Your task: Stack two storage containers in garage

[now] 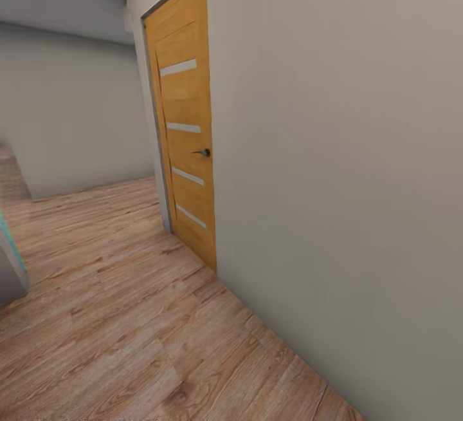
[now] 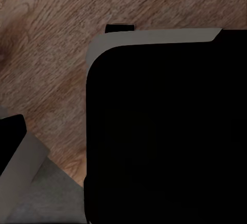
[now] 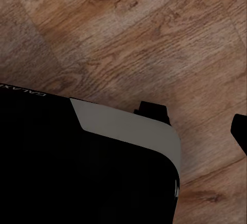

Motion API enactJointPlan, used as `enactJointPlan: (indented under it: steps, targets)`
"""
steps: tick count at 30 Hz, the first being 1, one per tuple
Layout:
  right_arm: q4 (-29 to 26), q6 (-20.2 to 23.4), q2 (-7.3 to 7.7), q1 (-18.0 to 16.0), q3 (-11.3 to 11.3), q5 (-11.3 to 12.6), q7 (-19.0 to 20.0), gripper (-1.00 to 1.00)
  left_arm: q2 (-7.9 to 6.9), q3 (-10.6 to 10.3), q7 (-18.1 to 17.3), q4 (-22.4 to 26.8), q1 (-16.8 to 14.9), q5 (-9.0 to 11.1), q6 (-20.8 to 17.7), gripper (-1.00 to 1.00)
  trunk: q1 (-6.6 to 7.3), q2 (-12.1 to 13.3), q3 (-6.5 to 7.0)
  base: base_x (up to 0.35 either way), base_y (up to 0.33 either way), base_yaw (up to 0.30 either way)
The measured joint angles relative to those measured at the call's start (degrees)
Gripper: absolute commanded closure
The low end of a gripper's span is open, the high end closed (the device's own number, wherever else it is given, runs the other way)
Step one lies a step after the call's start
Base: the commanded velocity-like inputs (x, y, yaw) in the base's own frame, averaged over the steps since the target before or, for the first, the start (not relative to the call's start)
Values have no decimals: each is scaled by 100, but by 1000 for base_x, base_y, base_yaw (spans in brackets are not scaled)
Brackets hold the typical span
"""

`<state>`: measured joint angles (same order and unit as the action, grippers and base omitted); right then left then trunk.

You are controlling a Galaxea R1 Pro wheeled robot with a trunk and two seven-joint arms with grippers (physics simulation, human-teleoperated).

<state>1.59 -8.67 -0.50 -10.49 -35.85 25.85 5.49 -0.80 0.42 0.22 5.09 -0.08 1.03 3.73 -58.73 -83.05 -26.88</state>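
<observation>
Hallway of wood-plank floor [image 1: 116,318] runs beside a pale wall [image 1: 341,170] with a shut orange door [image 1: 186,131]. Both wrist cameras look down on the robot's black base [image 2: 164,131] over planks. Pincer states cannot be told.

Head view: wall [image 1: 347,183] runs along the right, door [image 1: 185,125] set in it ahead, handle [image 1: 203,152] on the door's right edge. Plank floor [image 1: 109,318] spreads left and forward to a far wall [image 1: 71,112]. The end of a wall stands at the left edge. Both wrist views: robot body [image 2: 164,131] over floor.
</observation>
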Motion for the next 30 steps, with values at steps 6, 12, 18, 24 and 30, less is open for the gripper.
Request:
enactJointPlan:
  steps: [6, 12, 18, 24, 30]
  targets:
    - [0, 0, 0, 0, 0, 0, 0, -100, 1, 0, 1, 0, 0, 0, 0, -100, 0, 0, 0, 0, 0, 300]
    - [0, 0, 0, 0, 0, 0, 0, -100, -4, 0, -3, 0, 0, 0, 0, -100, 3, 0, 0, 133, 0, 300]
    - [0, 0, 0, 0, 0, -5, 0, -100, -8, 0, -6, 0, 0, 0, 1, -100, 3, -1, 0, 302, 0, 300]
    - [0, 0, 0, 0, 0, -9, 0, -100, -15, 0, -6, 0, 0, 0, 1, -100, 3, -1, 0, 320, 0, 300]
    - [0, 0, 0, 0, -2, -9, 0, -100, -10, 3, -6, 0, 0, 1, 0, -100, 3, -1, 0, 322, 0, 300]
